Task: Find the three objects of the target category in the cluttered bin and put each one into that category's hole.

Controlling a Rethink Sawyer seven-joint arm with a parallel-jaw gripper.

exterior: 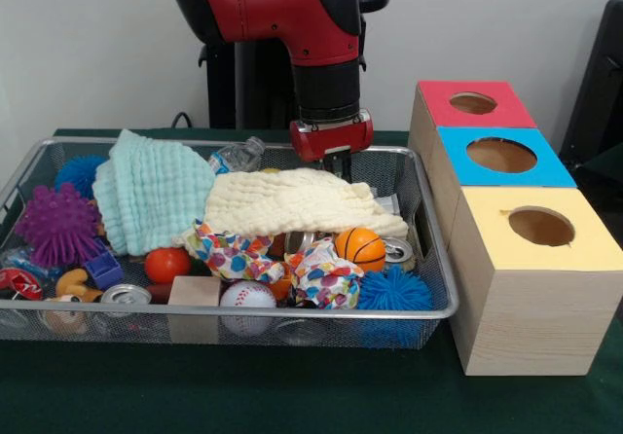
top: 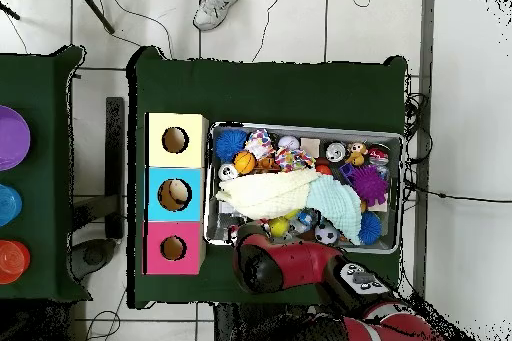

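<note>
The wire mesh bin (exterior: pixel 243 312) stands on the green table, full of toys; it also shows in the overhead view (top: pixel 392 137). Two white fabric pieces with bright dots lie near its front rim, one at left of centre (exterior: pixel 229 251) and one at right (exterior: pixel 326 280); both show overhead (top: pixel 260 142) (top: pixel 292 160). I cannot make out a third. The yellow-topped box's hole (exterior: pixel 541 227) (top: pixel 175 140) is right of the bin. My gripper (exterior: pixel 339 166) hangs at the bin's far side, its tip behind the cream towel. Overhead, the arm (top: pixel 280 262) hides it.
A mint towel (exterior: pixel 156 191) and a cream towel (exterior: pixel 292 205) cover the bin's middle. An orange ball (exterior: pixel 361 247), a baseball (exterior: pixel 247 296), a blue spiky ball (exterior: pixel 392 291), a purple spiky ball (exterior: pixel 58 222) and a wooden block (exterior: pixel 195 291) lie around. Blue-topped (exterior: pixel 501 155) and red-topped (exterior: pixel 473 103) boxes stand behind the yellow one.
</note>
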